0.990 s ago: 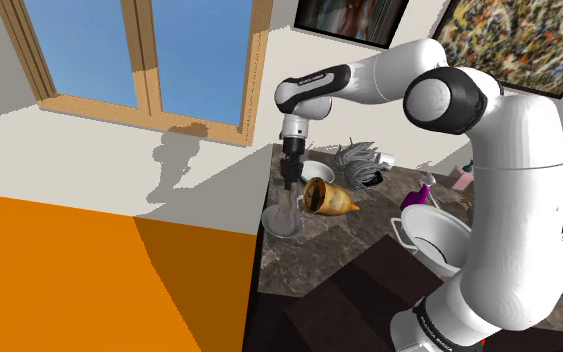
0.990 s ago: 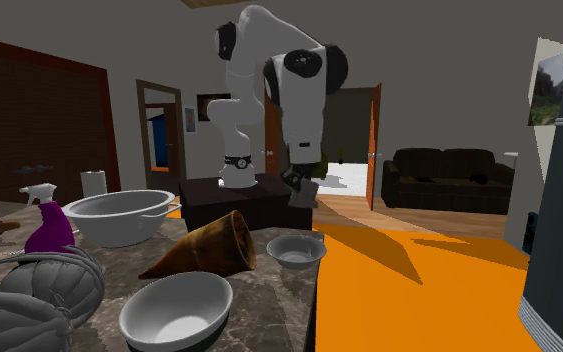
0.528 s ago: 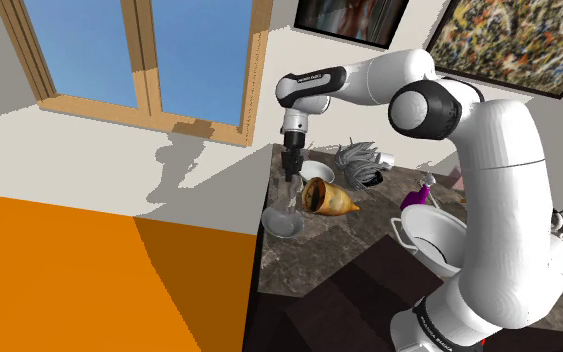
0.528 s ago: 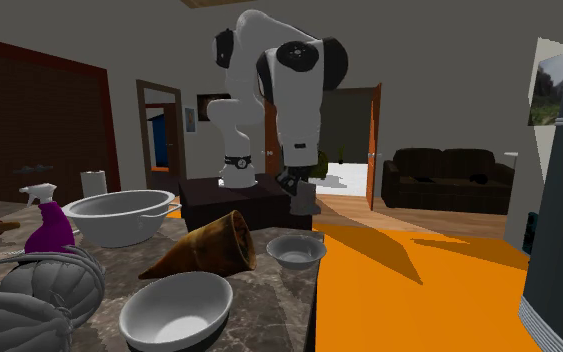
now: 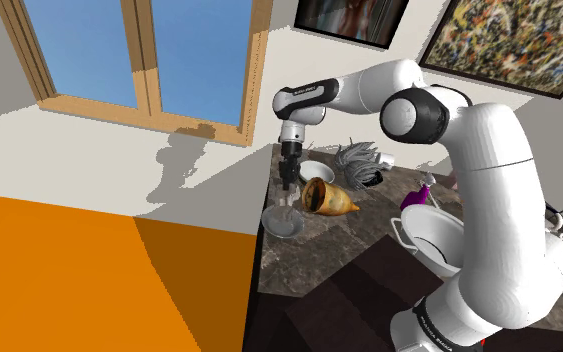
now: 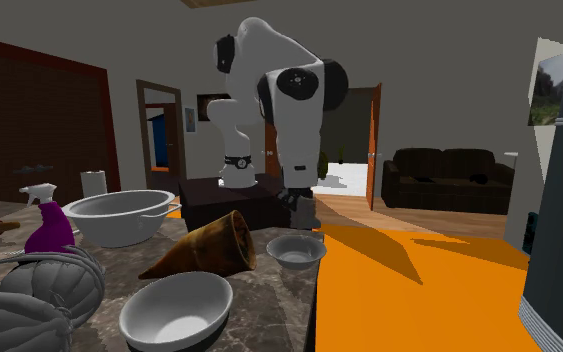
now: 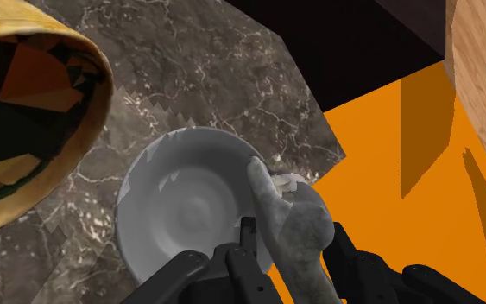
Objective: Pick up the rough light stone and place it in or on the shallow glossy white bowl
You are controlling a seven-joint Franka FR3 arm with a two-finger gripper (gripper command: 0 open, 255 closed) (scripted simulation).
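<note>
My gripper [image 7: 293, 240] is shut on the rough light grey stone [image 7: 289, 226], which stands up between the black fingers [image 7: 248, 240]. Just beneath it lies the shallow glossy white bowl [image 7: 189, 207] on the dark marble tabletop [image 7: 224, 78], close to the table's corner. The stone hangs over the bowl's rim on the side toward the orange floor. In the shoulder view the gripper [image 5: 286, 186] hovers a short way above the bowl [image 5: 283, 223]. From the second exterior view the gripper [image 6: 305, 213] hangs behind and above the bowl [image 6: 296, 249].
A brown horn-shaped basket [image 6: 209, 248] lies right beside the bowl. A second white bowl [image 6: 176, 306], a large white tub [image 6: 117, 215], a purple spray bottle [image 6: 47, 226] and a grey ribbed object [image 6: 51, 283] share the table. Orange floor [image 5: 89, 270] lies past the table edge.
The hand with the stone has shifted a little away from the stand and sits nearer over the bowl. The arm's elbow has swung round. The bowl has not moved.
</note>
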